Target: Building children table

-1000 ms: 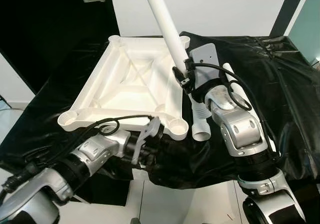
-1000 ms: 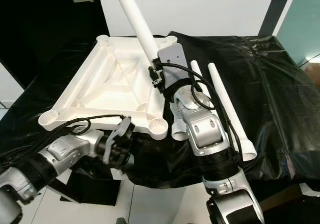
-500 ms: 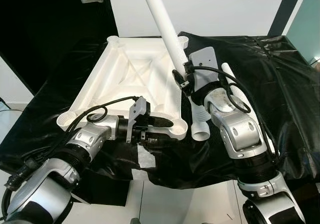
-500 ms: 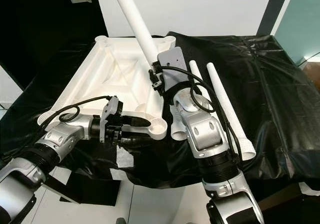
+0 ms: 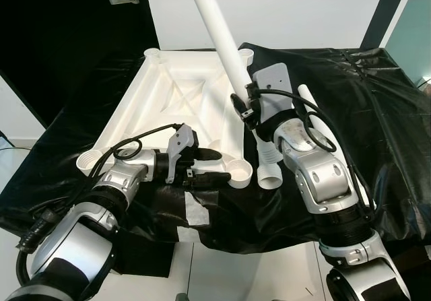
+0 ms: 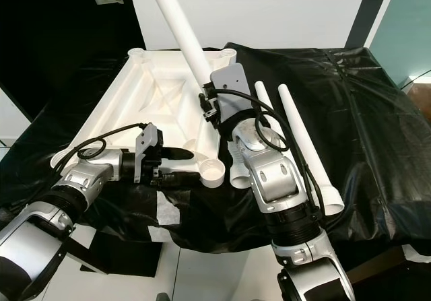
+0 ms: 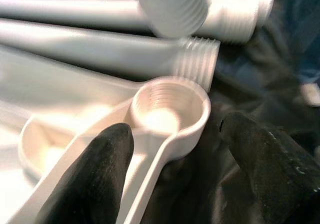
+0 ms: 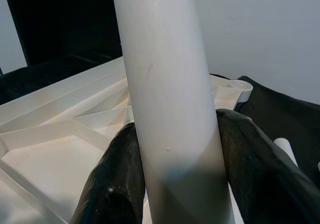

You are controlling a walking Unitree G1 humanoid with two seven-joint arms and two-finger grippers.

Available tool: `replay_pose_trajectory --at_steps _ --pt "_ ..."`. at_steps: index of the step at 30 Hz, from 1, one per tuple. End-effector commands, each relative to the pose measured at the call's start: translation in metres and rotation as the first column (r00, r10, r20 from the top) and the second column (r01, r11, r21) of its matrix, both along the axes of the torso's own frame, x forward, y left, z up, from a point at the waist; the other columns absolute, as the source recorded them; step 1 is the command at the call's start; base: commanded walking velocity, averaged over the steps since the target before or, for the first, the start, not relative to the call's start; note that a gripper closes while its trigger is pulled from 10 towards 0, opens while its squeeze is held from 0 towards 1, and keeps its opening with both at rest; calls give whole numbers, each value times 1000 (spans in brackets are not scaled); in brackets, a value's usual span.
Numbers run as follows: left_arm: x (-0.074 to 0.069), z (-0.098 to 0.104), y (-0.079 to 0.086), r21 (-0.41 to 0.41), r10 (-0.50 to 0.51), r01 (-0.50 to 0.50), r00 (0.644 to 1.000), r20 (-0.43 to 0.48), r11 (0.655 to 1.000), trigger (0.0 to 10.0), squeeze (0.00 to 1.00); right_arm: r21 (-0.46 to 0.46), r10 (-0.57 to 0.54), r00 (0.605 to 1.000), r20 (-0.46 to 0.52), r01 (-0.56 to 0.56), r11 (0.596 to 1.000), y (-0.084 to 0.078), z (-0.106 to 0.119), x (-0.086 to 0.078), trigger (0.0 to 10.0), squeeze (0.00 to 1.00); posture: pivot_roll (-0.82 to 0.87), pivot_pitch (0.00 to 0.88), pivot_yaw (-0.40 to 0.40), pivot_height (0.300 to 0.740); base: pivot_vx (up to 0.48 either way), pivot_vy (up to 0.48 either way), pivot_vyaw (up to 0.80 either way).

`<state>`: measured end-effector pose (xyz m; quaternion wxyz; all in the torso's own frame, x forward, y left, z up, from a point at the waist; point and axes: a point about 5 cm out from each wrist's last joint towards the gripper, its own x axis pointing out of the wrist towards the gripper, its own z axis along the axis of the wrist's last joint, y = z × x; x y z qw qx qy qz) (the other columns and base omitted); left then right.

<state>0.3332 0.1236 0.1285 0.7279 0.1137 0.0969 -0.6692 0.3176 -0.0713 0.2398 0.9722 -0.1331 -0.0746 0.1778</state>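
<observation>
Left gripper (image 5: 217,165) has come up to the tabletop's (image 5: 168,106) near corner socket (image 7: 170,108) — jaws open astride it; right gripper (image 8: 172,184) is clamping a leg (image 5: 219,31).

Head cams look bright and sharp to me; the white ribbed plastic tabletop (image 5: 182,106) glares, wrist close-ups go soft.

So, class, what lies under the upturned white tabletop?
The white tabletop rests on black plastic sheeting, which drapes over whatever supports it, so that support is hidden.
</observation>
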Motion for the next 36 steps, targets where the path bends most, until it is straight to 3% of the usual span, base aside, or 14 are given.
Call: replay_pose_trajectory --at_steps 1,14,17,19,21,24,28,29,30,32,33,34,35,36 --pt "2 -3 0 68 -8 7 1000 20 998 10000 39 5 -1 1000 21 1 1000 1 3 -1 10000 0 -114 0 54 740 0 0 0" --pt "4 -11 7 156 37 -42 999 34 987 10000 0 6 -3 1000 26 3 1000 0 4 -1 10000 0 -114 0 55 740 0 0 0" --pt "8 -20 8 270 92 -115 991 97 956 10000 0 6 -1 1000 28 1 1000 2 4 -1 10000 0 -113 0 55 740 0 0 0" --pt "11 -29 10 385 133 -184 979 154 904 10000 0 6 0 1000 30 -1 1000 2 5 -1 10000 0 -113 0 56 740 0 0 0" --pt "11 -29 10 385 133 -184 979 154 904 10000 0 6 0 1000 30 -1 1000 2 5 -1 10000 0 -113 0 56 740 0 0 0" --pt "11 -41 10 459 166 -232 969 181 858 10000 0 7 -2 1000 30 2 1000 2 4 -1 10000 0 -116 0 57 740 0 0 0" --pt "9 -42 7 455 152 -211 975 164 865 9333 0 7 -2 1000 30 2 1000 2 4 -2 10000 0 -118 0 58 740 0 0 0" --pt "7 -44 3 448 120 -176 981 150 876 3255 0 7 -3 1000 30 3 1000 2 4 -2 10000 0 -119 0 58 740 0 0 0" --pt "4 -44 -2 438 86 -141 986 141 888 0 0 7 -4 1000 29 4 1000 2 4 -2 10000 0 -119 0 58 740 0 0 0" --pt "2 -45 -8 430 47 -109 987 153 896 0 0 6 -6 1000 28 6 1000 2 3 -2 10000 0 -120 0 59 740 0 0 0" --pt "1 -45 -13 421 31 -99 985 167 902 2235 0 4 -7 1000 28 7 1000 2 3 -2 10000 0 -121 0 59 740 0 0 0" --pt "1 -45 -16 416 22 -95 984 178 904 2235 0 3 -8 1000 28 8 1000 2 3 -2 10000 0 -122 0 60 740 0 0 0" --pt "0 -45 -20 406 13 -89 982 186 910 9137 0 1 -9 1000 29 9 1000 2 3 -2 10000 0 -123 0 60 740 0 0 0" --pt "0 -44 -23 401 8 -85 982 190 912 9137 0 0 -10 1000 29 10 1000 2 3 -2 10000 0 -123 0 60 740 0 0 0"
